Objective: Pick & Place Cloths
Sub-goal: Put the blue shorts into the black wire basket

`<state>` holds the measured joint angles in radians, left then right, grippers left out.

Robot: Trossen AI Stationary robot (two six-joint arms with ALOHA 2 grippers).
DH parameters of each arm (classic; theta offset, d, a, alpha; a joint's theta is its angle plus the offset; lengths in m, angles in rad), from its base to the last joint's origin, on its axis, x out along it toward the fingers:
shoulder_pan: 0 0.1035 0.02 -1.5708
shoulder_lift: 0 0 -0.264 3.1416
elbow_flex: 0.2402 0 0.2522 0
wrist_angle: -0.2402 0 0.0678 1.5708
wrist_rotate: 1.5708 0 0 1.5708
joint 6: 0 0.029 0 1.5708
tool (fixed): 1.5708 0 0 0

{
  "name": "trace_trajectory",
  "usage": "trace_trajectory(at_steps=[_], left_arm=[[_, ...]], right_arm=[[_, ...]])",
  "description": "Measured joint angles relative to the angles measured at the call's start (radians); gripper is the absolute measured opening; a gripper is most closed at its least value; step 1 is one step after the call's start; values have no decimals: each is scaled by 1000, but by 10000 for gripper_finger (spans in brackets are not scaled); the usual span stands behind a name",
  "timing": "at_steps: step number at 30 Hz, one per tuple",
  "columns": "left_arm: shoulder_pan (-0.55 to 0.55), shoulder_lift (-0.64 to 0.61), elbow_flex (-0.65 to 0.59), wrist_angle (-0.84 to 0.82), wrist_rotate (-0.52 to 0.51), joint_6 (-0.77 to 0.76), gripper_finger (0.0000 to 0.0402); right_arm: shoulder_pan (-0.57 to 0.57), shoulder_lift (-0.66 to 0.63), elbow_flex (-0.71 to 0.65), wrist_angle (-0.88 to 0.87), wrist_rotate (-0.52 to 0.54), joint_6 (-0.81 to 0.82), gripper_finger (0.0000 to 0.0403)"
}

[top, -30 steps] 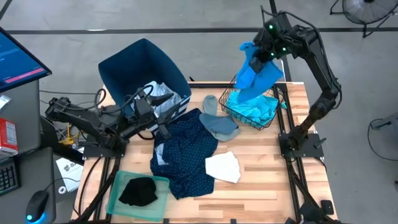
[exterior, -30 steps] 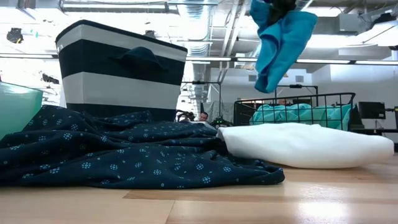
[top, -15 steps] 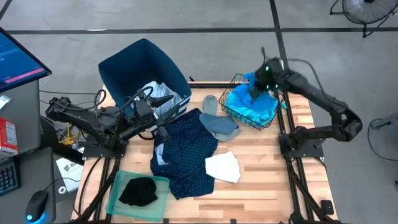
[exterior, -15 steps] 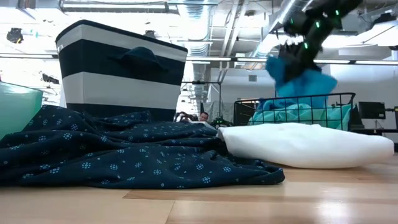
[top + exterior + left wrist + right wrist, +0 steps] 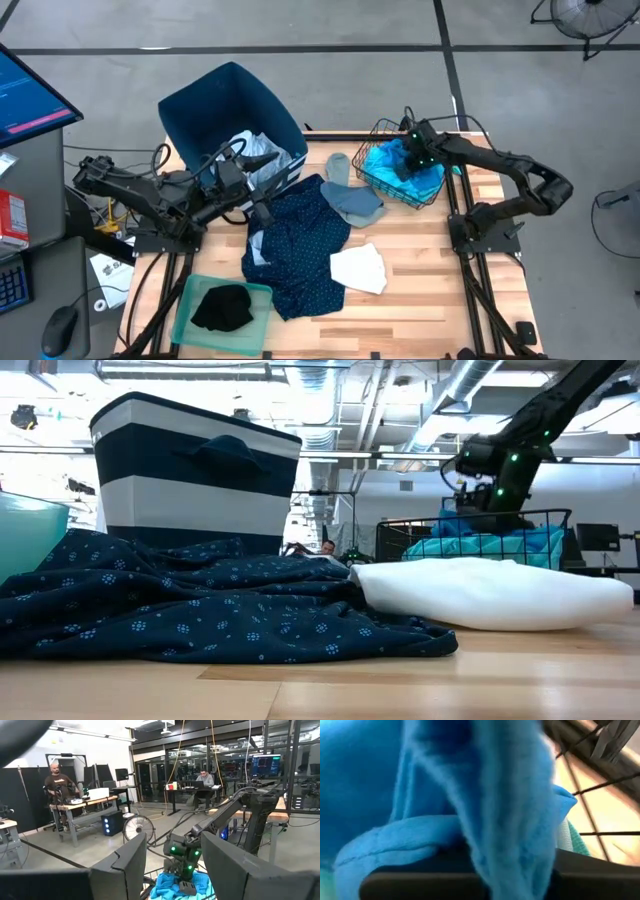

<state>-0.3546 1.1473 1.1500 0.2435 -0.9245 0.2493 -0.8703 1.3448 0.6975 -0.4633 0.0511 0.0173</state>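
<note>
My right gripper [image 5: 412,158] is down inside the black wire basket [image 5: 375,130] at the table's far right, shut on a bright blue cloth [image 5: 385,160]. That cloth lies bunched on a turquoise cloth [image 5: 425,185] in the basket. In the low view the right gripper [image 5: 495,500] reaches down past the basket rim. My left gripper [image 5: 262,205] waits open beside the dark blue bin [image 5: 230,110], over the edge of the dotted navy cloth [image 5: 300,240]. A grey cloth [image 5: 350,200] and a white cloth [image 5: 358,268] lie flat on the table. My right gripper holds a fold of the bright blue cloth [image 5: 515,845] pinched between its two fingers [image 5: 420,875], coming from above and slanting down into the basket. The cloth bulges up in front of the fingers and its bulk rests in the basket on the turquoise cloth.
A green tray [image 5: 190,300] at the near left edge holds a black cloth [image 5: 222,305]. Pale cloth [image 5: 255,150] lies inside the bin. Bare wood shows at the near right part of the table [image 5: 440,280]. People sit at desks in the room beyond.
My right gripper has come down from high above the basket into it, tipping forward as the arm stretched low. The bright blue cloth, which hung free below the fingers, has sunk into the basket and bunched up on the turquoise cloth.
</note>
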Motion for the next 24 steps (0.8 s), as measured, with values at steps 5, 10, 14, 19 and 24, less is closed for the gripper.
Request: trace_trajectory(at_steps=[5,10,14,19,24], left_arm=[[0,0,0,0,-50,-3,182],[0,0,0,0,-55,-21,202],[0,0,0,0,-55,-22,218],[0,0,0,0,-55,-22,235],[0,0,0,-46,-55,-29,247]], right_arm=[[5,64,4,4,29,15,39],[34,74,5,0,102,52,70],[52,40,47,-85,102,47,112],[60,-14,153,-166,97,48,201],[60,-65,292,-283,80,36,285]])
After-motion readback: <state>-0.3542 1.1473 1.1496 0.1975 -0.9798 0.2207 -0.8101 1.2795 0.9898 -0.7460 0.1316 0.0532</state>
